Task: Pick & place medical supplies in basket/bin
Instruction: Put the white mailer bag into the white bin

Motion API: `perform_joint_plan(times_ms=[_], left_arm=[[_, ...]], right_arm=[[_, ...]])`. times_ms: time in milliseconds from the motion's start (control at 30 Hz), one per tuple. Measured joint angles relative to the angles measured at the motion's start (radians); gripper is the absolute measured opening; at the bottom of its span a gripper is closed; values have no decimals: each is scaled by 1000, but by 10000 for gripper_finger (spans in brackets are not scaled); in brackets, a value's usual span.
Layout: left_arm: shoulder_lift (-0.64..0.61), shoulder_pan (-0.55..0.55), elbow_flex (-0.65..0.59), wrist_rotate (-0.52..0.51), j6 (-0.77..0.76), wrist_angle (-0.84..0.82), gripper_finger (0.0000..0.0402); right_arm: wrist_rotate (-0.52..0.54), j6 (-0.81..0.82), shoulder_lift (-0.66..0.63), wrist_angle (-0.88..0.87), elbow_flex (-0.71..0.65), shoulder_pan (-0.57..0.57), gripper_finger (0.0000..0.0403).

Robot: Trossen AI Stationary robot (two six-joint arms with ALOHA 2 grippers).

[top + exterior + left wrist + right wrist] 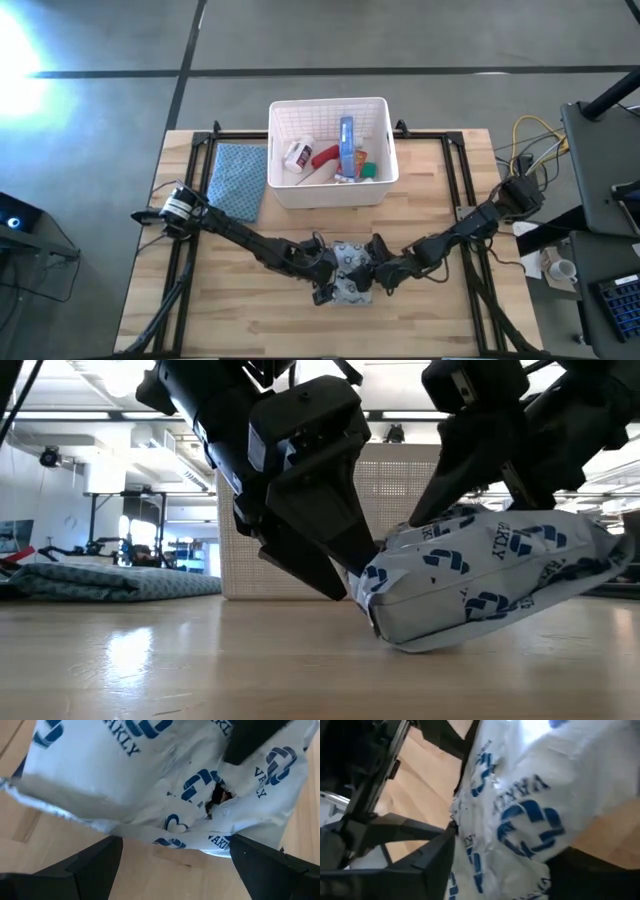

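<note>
High view: left gripper, fingers spread wide, braces the white blue-printed crinkled pouch on the table's near half. Right gripper grips it; lift evenly toward the white slotted basket.

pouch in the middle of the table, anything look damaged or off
Yes. The patterned pouch, between the left gripper and right gripper, has a small ragged hole in its wrapper and looks crumpled.
</note>
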Motion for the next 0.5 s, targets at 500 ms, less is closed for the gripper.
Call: perform_joint_plan(times_ms=[500], left_arm=[[-291,-44,0,-70,-236,-168,342]], right_arm=[[12,-296,-70,14,83,-13,117]])
